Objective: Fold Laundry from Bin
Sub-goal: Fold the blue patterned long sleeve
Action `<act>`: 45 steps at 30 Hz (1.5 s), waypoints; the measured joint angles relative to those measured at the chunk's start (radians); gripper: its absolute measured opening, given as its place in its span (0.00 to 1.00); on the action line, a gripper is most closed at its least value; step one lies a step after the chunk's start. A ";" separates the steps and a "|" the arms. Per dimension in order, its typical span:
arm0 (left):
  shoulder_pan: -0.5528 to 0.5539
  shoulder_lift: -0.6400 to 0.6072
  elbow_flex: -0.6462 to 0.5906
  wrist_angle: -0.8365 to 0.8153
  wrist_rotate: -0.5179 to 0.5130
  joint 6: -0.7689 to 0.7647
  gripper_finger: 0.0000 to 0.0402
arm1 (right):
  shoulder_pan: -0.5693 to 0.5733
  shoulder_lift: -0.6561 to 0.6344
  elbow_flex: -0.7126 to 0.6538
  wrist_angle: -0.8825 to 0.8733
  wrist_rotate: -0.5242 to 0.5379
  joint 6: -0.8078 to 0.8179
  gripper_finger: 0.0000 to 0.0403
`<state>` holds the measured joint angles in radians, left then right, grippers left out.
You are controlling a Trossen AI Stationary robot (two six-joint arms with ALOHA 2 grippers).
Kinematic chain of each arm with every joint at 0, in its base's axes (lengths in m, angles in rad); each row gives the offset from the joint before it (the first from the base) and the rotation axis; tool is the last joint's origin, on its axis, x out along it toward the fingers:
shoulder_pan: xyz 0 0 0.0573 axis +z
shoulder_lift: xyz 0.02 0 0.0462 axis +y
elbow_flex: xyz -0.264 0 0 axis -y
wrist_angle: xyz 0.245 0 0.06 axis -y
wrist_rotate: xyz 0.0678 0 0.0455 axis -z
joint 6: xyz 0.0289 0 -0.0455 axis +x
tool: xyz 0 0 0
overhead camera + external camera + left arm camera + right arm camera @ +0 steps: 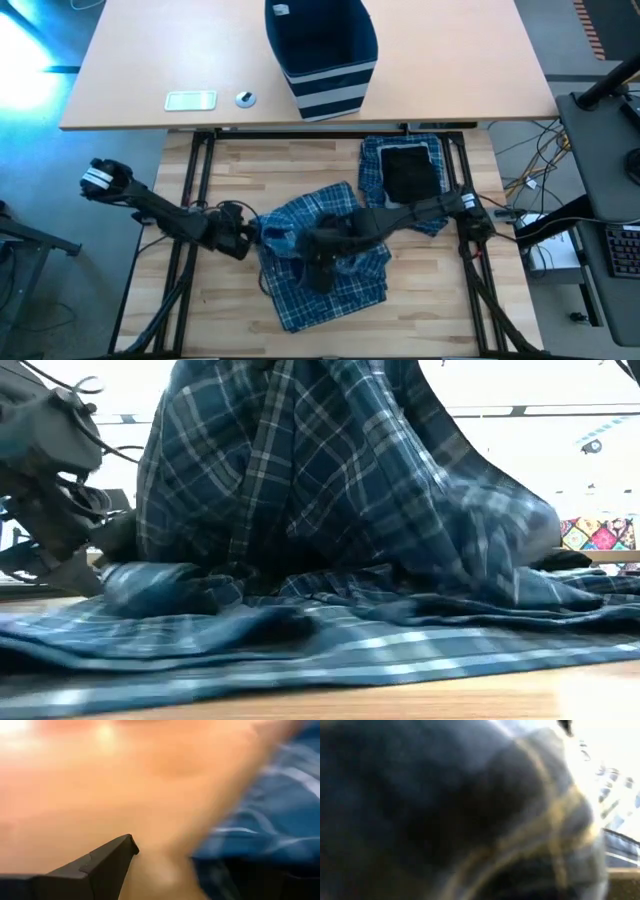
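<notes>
Two grippers at the plaid garment (320,255) mid-table: right gripper (322,262) closed, buried in its cloth; left gripper (252,238) spread wide at its left edge, holding nothing. Folded plaid stack (400,165) with black piece (411,172) lies far right; bin (320,55) stands beyond, upright.

The right gripper (322,262) is buried in the plaid cloth (320,255), so its jaws are hidden. In the right wrist view blurred cloth fills most of the picture. In the left wrist view the tabletop (100,785) is blurred and one finger (95,865) shows.
</notes>
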<state>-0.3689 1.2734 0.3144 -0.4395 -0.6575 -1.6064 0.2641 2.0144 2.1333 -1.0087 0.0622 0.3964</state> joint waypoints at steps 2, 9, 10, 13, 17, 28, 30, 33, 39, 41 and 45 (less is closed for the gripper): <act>0.023 0.038 0.004 -0.014 -0.017 0.000 0.73 | 0.031 0.001 -0.032 0.029 0.000 0.005 0.02; 0.039 0.149 0.053 -0.041 -0.026 0.144 0.73 | 0.113 0.003 -0.145 0.132 0.027 0.081 0.02; 0.038 0.154 0.068 -0.057 -0.023 0.190 0.74 | 0.118 0.003 -0.154 0.131 0.043 0.094 0.02; 0.018 0.127 0.121 -0.164 0.040 0.325 0.74 | 0.121 0.003 -0.164 0.119 0.063 0.128 0.02; -0.044 0.022 0.149 -0.334 0.118 0.397 0.74 | 0.117 0.003 -0.164 0.115 0.085 0.121 0.02; -0.535 -0.182 0.129 -0.328 0.089 0.096 0.74 | 0.096 0.003 -0.164 -0.007 0.122 0.113 0.02; -0.606 -0.153 0.138 -0.284 0.064 0.021 0.74 | 0.096 0.003 -0.164 0.004 0.122 0.125 0.02; -0.653 -0.071 0.142 -0.157 0.020 -0.011 0.73 | 0.098 0.003 -0.164 0.040 0.122 0.129 0.02; -0.602 0.109 0.131 -0.097 -0.004 -0.099 0.68 | 0.103 0.003 -0.164 0.230 0.122 0.169 0.02; -0.584 0.147 0.114 -0.076 -0.012 -0.104 0.66 | 0.107 0.012 -0.165 0.310 0.122 0.171 0.02; -0.571 0.183 0.103 -0.045 -0.027 -0.118 0.63 | 0.127 0.065 -0.165 0.462 0.095 0.174 0.02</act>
<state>-0.9397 1.4568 0.4175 -0.4840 -0.6842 -1.7247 0.3906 2.0793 1.9682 -0.5469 0.1570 0.5705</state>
